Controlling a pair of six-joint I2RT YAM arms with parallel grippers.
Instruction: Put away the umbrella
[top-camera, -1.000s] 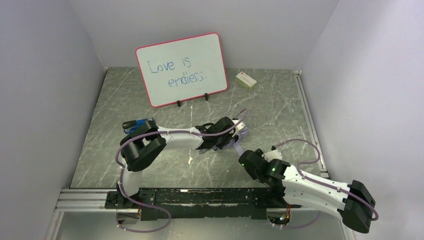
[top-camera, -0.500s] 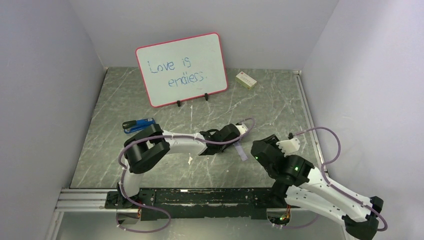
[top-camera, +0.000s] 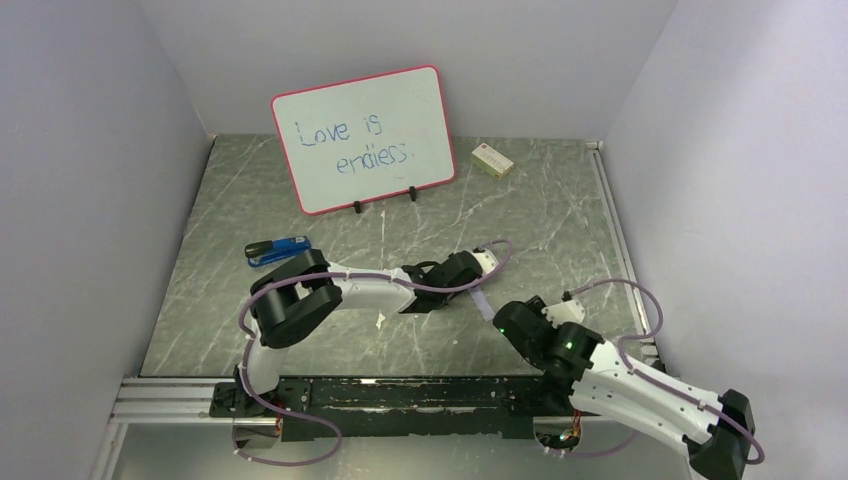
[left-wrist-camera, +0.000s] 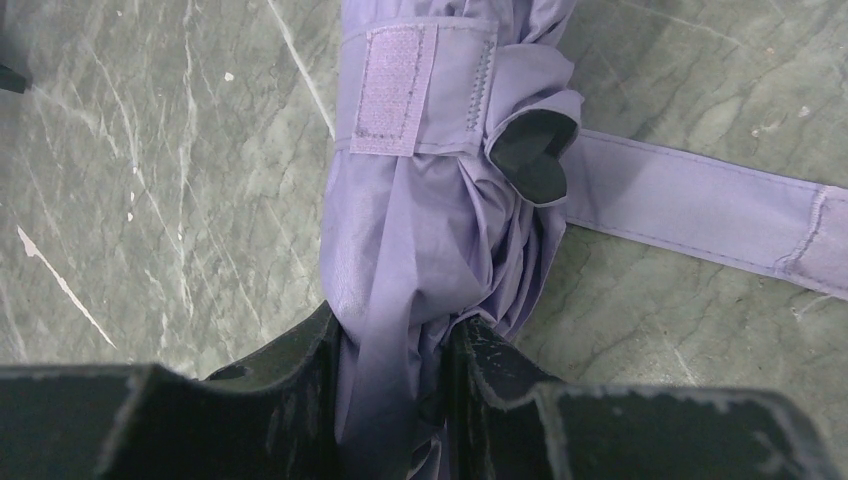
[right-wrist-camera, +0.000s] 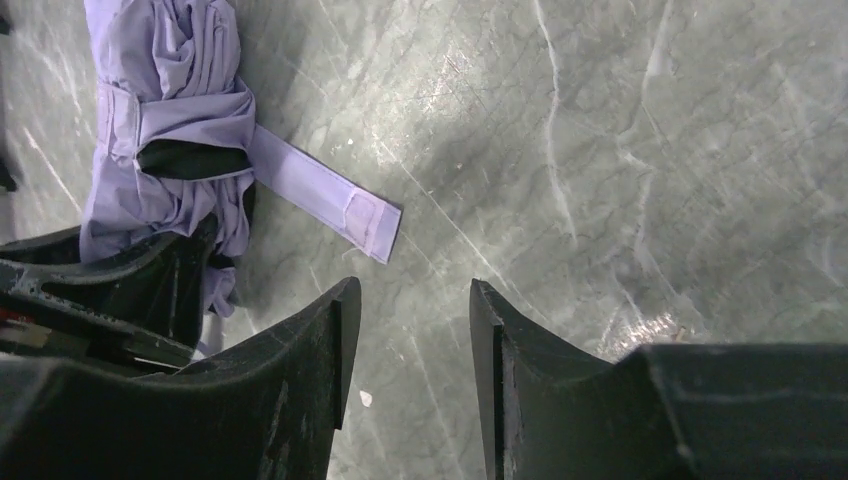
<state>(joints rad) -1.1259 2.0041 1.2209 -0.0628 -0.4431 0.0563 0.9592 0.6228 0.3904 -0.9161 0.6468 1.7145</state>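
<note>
The lavender umbrella (left-wrist-camera: 420, 230) lies folded on the marble table with black lining showing at a fold. My left gripper (left-wrist-camera: 395, 335) is shut on its bunched fabric. A band with a velcro patch (left-wrist-camera: 395, 90) wraps the bundle. The closure strap (left-wrist-camera: 700, 210) lies loose and flat on the table to the right. In the top view the left gripper (top-camera: 462, 283) covers most of the umbrella and only the strap (top-camera: 483, 303) shows. My right gripper (right-wrist-camera: 410, 300) is open and empty, above bare table just short of the strap's end (right-wrist-camera: 365, 222). It is also in the top view (top-camera: 510, 320).
A red-framed whiteboard (top-camera: 365, 138) stands at the back. A small white box (top-camera: 492, 159) lies at the back right. A blue stapler (top-camera: 277, 250) lies left of the left arm. Grey walls close in both sides and a metal rail (top-camera: 400, 395) runs along the near edge.
The left gripper turned slightly while holding the umbrella, then held still. The right gripper pulled away to the right and up, then came back down close to the strap's end.
</note>
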